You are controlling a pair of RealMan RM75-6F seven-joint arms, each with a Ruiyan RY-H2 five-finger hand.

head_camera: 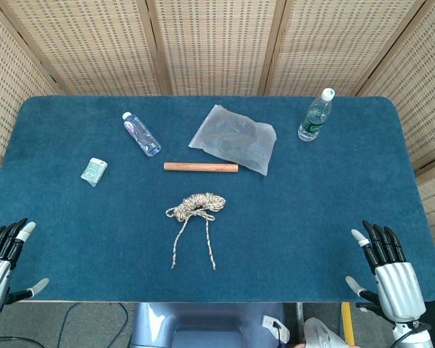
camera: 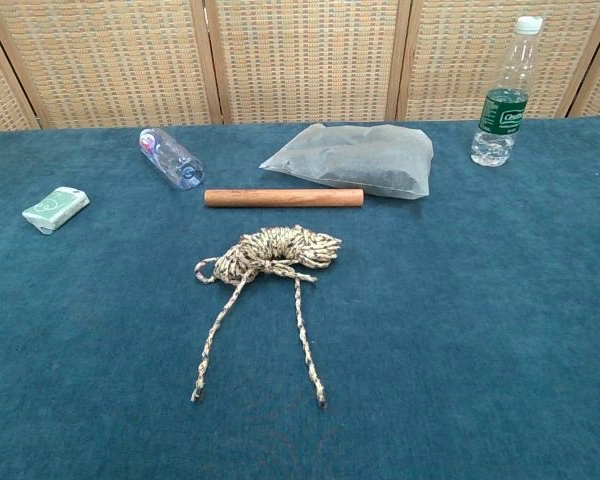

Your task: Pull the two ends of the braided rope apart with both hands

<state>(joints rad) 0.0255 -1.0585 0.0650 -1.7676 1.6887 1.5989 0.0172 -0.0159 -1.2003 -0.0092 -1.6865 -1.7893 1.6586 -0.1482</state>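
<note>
**A:** What sits on the table, going left to right?

**B:** At the near left edge the left hand [head_camera: 3, 254] waits with fingers spread, holding nothing. Farther back on the blue table [head_camera: 333, 188] lie a small green packet [head_camera: 93, 170] and a clear bottle on its side [head_camera: 141, 133]. Toward the middle is a wooden stick [head_camera: 201, 167], with a grey plastic bag [head_camera: 234, 138] just behind it. An upright water bottle [head_camera: 316, 116] stands at the far right. The right hand [head_camera: 388, 264] hovers at the near right edge, fingers apart too and empty.

**A:** And the rope?

**B:** The braided rope [camera: 270, 252] lies at the centre, in front of the stick, bundled in a loose coil. Its two ends trail toward the robot: the left end [camera: 197, 396] and the right end [camera: 320, 399], lying near each other but apart.

**A:** So which step is this?

**B:** I judge it the very start: neither hand is near the rope. The next move seems to call for each hand to travel inward to the end on its own side and pinch it firmly, low against the cloth, before drawing outward.
</note>
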